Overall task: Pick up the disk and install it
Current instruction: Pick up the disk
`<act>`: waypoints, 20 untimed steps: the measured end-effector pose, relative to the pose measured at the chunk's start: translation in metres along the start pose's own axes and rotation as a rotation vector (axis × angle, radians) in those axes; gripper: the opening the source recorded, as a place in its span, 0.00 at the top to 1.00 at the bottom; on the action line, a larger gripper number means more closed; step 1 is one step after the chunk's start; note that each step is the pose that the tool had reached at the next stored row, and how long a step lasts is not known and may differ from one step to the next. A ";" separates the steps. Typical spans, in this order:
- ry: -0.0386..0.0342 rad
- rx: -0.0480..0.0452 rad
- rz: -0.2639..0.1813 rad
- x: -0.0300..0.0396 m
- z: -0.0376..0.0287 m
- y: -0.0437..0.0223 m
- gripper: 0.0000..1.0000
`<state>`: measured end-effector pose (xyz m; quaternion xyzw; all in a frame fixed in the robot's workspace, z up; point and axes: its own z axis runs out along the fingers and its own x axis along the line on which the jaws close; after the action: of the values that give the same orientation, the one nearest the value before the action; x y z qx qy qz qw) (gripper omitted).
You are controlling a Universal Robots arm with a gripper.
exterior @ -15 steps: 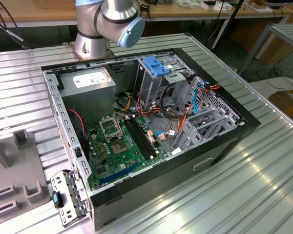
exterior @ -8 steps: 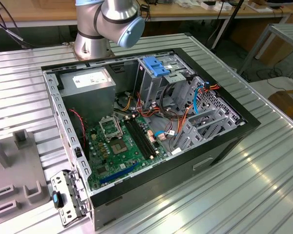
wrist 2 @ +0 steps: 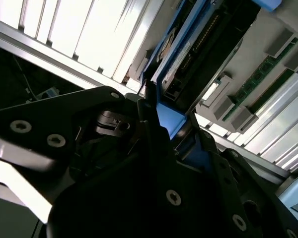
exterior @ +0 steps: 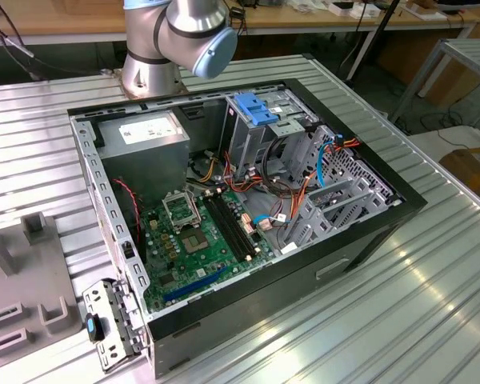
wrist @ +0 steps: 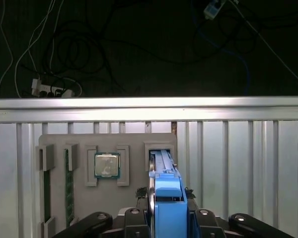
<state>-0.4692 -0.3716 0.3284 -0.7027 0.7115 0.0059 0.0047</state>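
Ribbed metal tabletop [wrist: 248, 163] is seen under the whole work place, and beyond its edge a dark floor with loose cables [wrist: 89, 49] is seen.

In the first wrist view the disk [wrist: 170, 208] is stood on its edge over a slot of a grey holder plate [wrist: 134, 144], with its blue side rail turned to the camera. It is grasped by the gripper [wrist: 165, 193], whose black fingers [wrist: 139, 223] are closed on its two flat sides. Whether the disk rests in the slot or is raised a little cannot be told. In the second wrist view the same hold is shown from close by, and the dark connector end of the disk [wrist 2: 203, 44] is seen past the blue rail.

Near the disk, on the same plate, a processor chip [wrist: 107, 165] is laid in a square frame. Further off a green memory stick [wrist: 68, 188] is kept in a narrow slot.

In the exterior view the plate [exterior: 32, 288] is found at the lower left of the frame, close beside the open computer case [exterior: 360, 232] in the middle. Inside the case are seen:
- a green motherboard [exterior: 200, 240];
- a grey power-supply box [exterior: 144, 140];
- a metal cage with a light-blue handle [exterior: 256, 108].

The arm [exterior: 184, 32] is seen at the top of the frame, behind the case.
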 end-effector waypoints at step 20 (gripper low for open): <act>0.0002 0.0024 0.000 -0.0041 -0.1479 0.0001 0.63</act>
<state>-0.4691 -0.3697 0.4764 -0.7027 0.7114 0.0050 0.0054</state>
